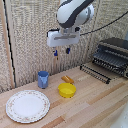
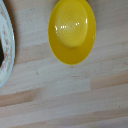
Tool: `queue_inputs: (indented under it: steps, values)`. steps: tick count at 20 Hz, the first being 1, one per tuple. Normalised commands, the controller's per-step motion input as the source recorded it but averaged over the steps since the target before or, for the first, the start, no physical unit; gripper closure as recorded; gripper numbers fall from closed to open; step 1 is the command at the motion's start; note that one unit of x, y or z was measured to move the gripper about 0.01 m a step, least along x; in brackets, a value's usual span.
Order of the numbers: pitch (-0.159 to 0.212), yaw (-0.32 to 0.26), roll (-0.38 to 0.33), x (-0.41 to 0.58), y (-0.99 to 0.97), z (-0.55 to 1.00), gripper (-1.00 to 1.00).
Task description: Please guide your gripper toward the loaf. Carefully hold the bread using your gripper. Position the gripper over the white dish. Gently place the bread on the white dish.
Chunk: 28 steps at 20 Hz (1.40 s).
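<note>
The gripper (image 1: 62, 51), a white boxy block on a white and grey arm, hangs high above the wooden surface (image 1: 90, 102) with its short blue-tipped jaws pointing down, set apart and holding nothing. Well below it, slightly toward the exterior view's right, the loaf (image 1: 67, 79), a small oblong orange-brown piece, lies on the surface, just behind a small round yellow bowl (image 1: 67, 90) and close against its rim. A blue cup (image 1: 43, 79) stands near the loaf on the exterior view's left. The white dish (image 1: 27, 106), a wide flat plate with a faint speckled rim, sits at the front on the exterior view's left, well apart from the loaf. A dark toaster oven (image 1: 112, 56) with a wire rack occupies the exterior view's right. The wrist view shows the yellow bowl (image 2: 72, 31) and an edge of the white dish (image 2: 7, 47), but not the loaf. This looks like the approach step: nothing is grasped yet. The next move likely calls for descending toward the loaf, lining the open jaws across its narrow width while clearing the bowl's rim.
</note>
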Motion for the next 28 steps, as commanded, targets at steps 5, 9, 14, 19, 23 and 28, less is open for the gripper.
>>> queue_inputs:
  steps: [5, 9, 14, 19, 23, 28]
  values:
    - [0.021, -0.062, -0.003, 0.418, -0.61, -0.29, -1.00]
    - [0.006, -0.056, 0.000, 0.483, -0.50, -0.22, -1.00]
    - [0.042, -0.021, -0.020, 0.261, -0.43, -0.31, -1.00]
    - [0.071, 0.011, -0.083, 0.078, -0.39, -0.41, -1.00]
    - [0.062, 0.045, -0.124, 0.069, -0.38, -0.41, -1.00]
    - [0.094, 0.153, -0.095, 0.404, -0.17, -0.34, -1.00]
